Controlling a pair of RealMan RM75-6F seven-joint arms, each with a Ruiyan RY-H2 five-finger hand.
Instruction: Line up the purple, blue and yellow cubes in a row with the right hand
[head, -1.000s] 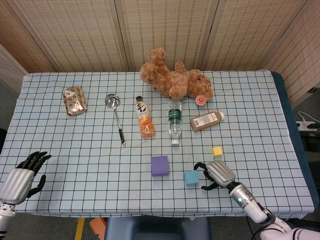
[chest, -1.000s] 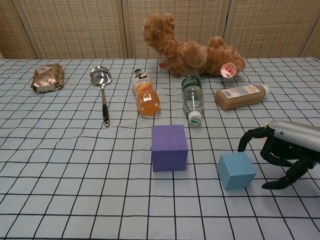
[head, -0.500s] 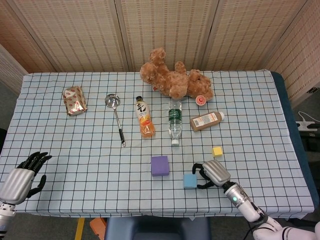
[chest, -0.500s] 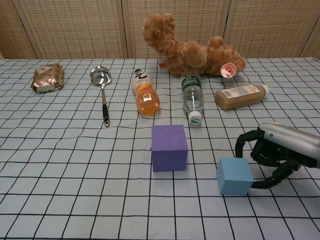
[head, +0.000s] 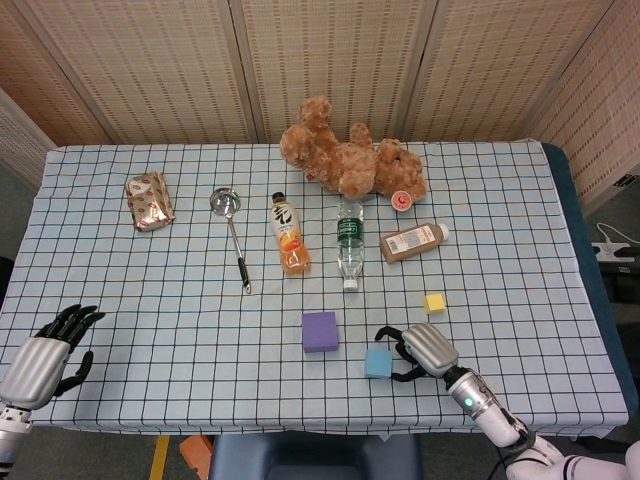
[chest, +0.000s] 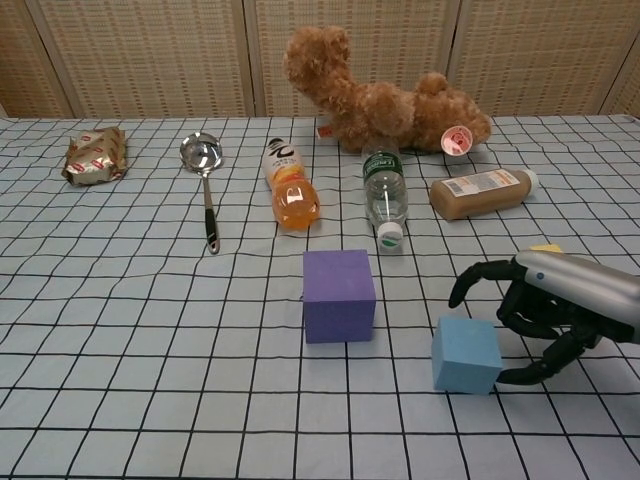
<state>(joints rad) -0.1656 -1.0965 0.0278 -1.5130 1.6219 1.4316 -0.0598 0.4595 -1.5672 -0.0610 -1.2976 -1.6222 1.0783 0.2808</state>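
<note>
the blue cube (chest: 466, 356) sits on the checked tablecloth (head: 150, 330) right against the fingertips of the right hand (head: 418, 351), on its inner side. that hand's fingers are spread and curled toward the cube, gripping nothing. the purple cube (chest: 339, 296) lies further off on the same side, the yellow cube (head: 434, 302) just beyond the hand. the left hand (head: 45, 352) rests far off, fingers apart, holding nothing.
</note>
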